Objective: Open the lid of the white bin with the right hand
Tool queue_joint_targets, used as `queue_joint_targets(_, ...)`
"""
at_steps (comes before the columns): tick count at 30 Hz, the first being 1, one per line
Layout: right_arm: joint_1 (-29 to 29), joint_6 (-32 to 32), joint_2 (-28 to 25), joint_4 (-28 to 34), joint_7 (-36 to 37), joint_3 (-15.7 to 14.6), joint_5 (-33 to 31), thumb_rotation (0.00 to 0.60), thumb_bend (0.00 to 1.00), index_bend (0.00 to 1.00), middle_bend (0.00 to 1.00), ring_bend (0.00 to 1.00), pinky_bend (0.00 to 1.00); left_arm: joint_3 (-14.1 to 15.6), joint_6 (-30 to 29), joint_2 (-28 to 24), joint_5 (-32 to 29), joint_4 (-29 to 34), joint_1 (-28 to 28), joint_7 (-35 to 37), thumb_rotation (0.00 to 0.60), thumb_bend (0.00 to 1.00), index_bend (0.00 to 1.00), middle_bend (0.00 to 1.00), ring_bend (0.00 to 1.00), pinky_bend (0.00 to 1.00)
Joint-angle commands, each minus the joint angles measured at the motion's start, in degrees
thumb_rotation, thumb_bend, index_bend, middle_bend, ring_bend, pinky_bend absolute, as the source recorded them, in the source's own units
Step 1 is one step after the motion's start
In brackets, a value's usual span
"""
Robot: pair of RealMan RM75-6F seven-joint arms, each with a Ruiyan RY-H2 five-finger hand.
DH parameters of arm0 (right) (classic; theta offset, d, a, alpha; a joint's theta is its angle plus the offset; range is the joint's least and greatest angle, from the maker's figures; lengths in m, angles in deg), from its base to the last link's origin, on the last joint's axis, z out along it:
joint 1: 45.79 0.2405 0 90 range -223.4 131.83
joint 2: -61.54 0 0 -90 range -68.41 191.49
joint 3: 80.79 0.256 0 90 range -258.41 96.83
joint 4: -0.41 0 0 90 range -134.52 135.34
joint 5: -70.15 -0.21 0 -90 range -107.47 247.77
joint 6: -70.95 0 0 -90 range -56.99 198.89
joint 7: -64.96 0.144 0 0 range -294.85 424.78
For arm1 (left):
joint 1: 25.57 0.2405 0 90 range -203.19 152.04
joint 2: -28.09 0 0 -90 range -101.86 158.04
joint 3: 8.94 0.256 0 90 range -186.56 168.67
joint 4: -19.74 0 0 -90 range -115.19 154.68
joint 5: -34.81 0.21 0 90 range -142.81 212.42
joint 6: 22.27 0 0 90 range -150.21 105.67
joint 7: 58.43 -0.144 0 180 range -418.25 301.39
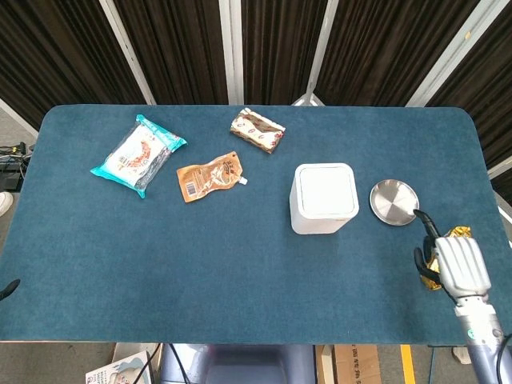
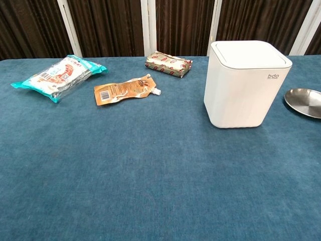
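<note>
White bin [image 1: 324,198] standing upright near the middle of the blue worktop [image 1: 240,272], its lid [image 1: 325,190] lying flat and closed; the chest view shows the same bin [image 2: 246,85] with the lid seam running just below the top edge and no handle or tab visible on the faces shown. The right hand [image 1: 458,266] is at the right edge of the worktop, well apart from the bin, seen from its back with dark fingers [image 1: 426,224] reaching toward the steel dish [image 1: 394,202]; it appears to hold nothing, though how far the fingers are spread cannot be told from this angle. The left hand is barely in view, a dark fingertip at the left edge. Risks, as judged from this layout: the gold snack packet [image 1: 450,240] lies directly under or against the hand and could be dragged or knocked off the worktop as the hand travels inward; the steel dish sits between hand and bin, just beside the bin's right wall, and a low approach path would strike or slide it. The bin looks light and unanchored, so a sideways or prying push at the lid edge is likely to shove or tip the whole body rather than lift the lid. If the lid is a press-release type, an off-centre press may fail to trigger it. The orange pouch [image 1: 208,178], teal packet [image 1: 138,156] and brown wrapped bar [image 1: 258,130] lie left of the bin, clear of the probable path.
</note>
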Motion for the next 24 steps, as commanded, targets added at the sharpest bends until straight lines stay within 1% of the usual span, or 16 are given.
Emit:
queue_joint_targets(1, 4.6, 4.9, -0.9, 4.9, -7.1, 2.4, -4.5, 0.6, 0.7, 0.15, 0.82, 0.84, 0.81, 0.0, -0.2, -0.1, -0.1, 0.0, 0.2, 0.3, 0.6, 0.16, 0.26, 0.22, 0.11, 0.26)
queue_joint_targets(6, 9.2, 9.0, -1.0, 8.5, -14.6, 4.3, -11.6, 0.6, 0.73, 0.15, 0.83, 0.85, 0.81, -0.1, -0.3, -0.2, -0.4, 0.0, 0.4, 0.7, 0.6, 0.16, 0.26, 0.22, 0.11, 0.26)
queue_joint_targets(12, 14.1, 12.4, -1.0, 12.2, -22.0, 5.0, -19.3, 0.6, 0.73, 0.15, 0.83, 0.85, 0.81, -0.2, 0.0, -0.3, -0.7, 0.1, 0.3, 0.8, 0.6, 0.16, 0.26, 0.22, 0.11, 0.26)
queue_joint_targets(15, 17.0, 12.7, -0.4, 14.0, -26.4, 5.2, -23.6, 0.6, 0.73, 0.15, 0.83, 0.85, 0.81, -0.1, 0.1, -0.3, -0.4, 0.1, 0.2, 0.8, 0.6, 0.16, 0.26, 0.22, 0.11, 0.26)
queue_joint_targets(19, 20.0, 12.2, 0.0, 16.2, -31.0, 4.6, -28.6, 0.6, 0.73, 0.15, 0.83, 0.84, 0.81, -0.2, -0.1, -0.4, -0.7, -0.1, 0.4, 1.4, 0.6, 0.16, 0.26, 0.22, 0.11, 0.26)
queue_joint_targets(24, 22.6, 11.3, 0.4, 17.4, -33.3, 4.2, -32.2, 0.6, 0.73, 0.15, 0.83, 0.85, 0.81, -0.2, 0.0, -0.5, -0.6, -0.2, 0.4, 1.8, 0.6, 0.16, 0.26, 0.22, 0.11, 0.26)
